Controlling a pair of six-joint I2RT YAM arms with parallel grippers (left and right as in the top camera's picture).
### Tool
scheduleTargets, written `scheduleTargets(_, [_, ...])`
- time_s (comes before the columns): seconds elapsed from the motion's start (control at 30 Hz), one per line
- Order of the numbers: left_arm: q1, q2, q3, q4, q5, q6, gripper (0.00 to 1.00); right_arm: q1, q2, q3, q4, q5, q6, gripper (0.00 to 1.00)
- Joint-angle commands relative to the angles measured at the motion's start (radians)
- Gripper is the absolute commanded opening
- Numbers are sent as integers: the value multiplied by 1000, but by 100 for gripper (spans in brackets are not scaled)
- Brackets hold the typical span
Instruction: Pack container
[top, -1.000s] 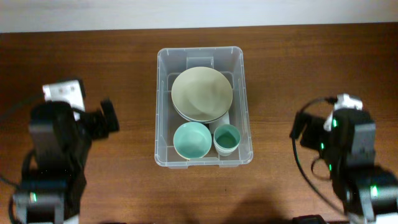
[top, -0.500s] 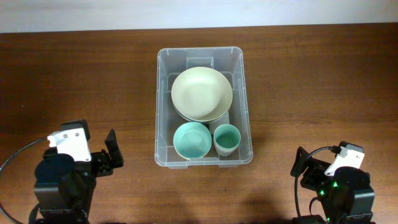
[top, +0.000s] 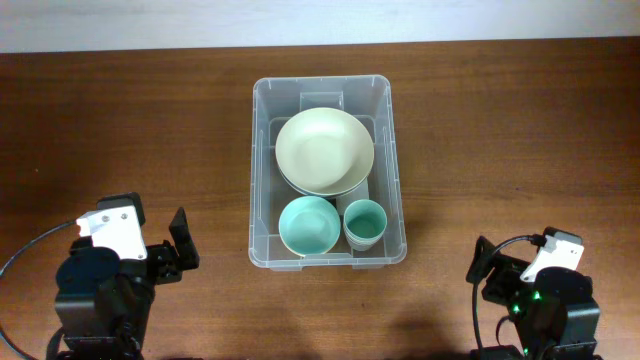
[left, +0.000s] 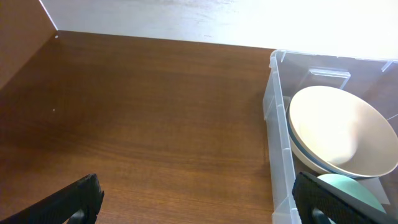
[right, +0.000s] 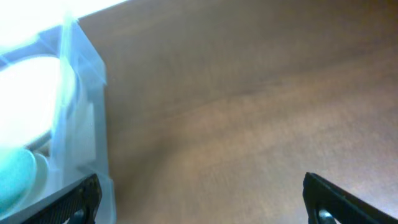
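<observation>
Container (top: 258, 180) is seen on the desk (top: 120, 120), between the two end effectors and well apart from both. Left end effector (left: 198, 202) is spread wide and nothing is pinched; the container's wall is placed ahead and to its right. Right end effector (right: 202, 199) is likewise spread and empty, with the container ahead and to its left. Inside, a large cream bowl (top: 324, 150) is nested on a grey bowl (left: 311, 160) at the far end. A teal bowl (top: 308, 224) and a teal cup (top: 364, 222) are set side by side at the near end, the cup toward the right end effector.
</observation>
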Motion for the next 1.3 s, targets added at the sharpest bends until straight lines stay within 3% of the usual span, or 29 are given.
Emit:
scheduleTargets(0.0, [3, 0, -8, -1, 11, 19, 100, 6, -84, -75, 113, 2, -66, 99])
scheduleTargets(0.23, [3, 0, -8, -1, 11, 19, 100, -22, -373, -294, 294, -53, -105, 99])
scheduleTargets(0.37, [3, 0, -8, 0, 11, 19, 99, -22, -372, -376, 458, -98, -211, 99])
scheduleTargets(0.53, [4, 0, -8, 0, 11, 19, 100, -36, -372, -546, 815, -101, -320, 99])
scheduleTargets(0.7, [3, 0, -8, -1, 11, 19, 99, -53, -372, -669, 967, -101, -332, 99])
scheduleTargets(0.83, [3, 0, -8, 0, 11, 19, 100, -53, -372, -692, 860, -101, -328, 99])
scheduleTargets(1.27, [3, 0, -8, 0, 11, 19, 100, -53, -369, -692, 856, -108, -329, 99])
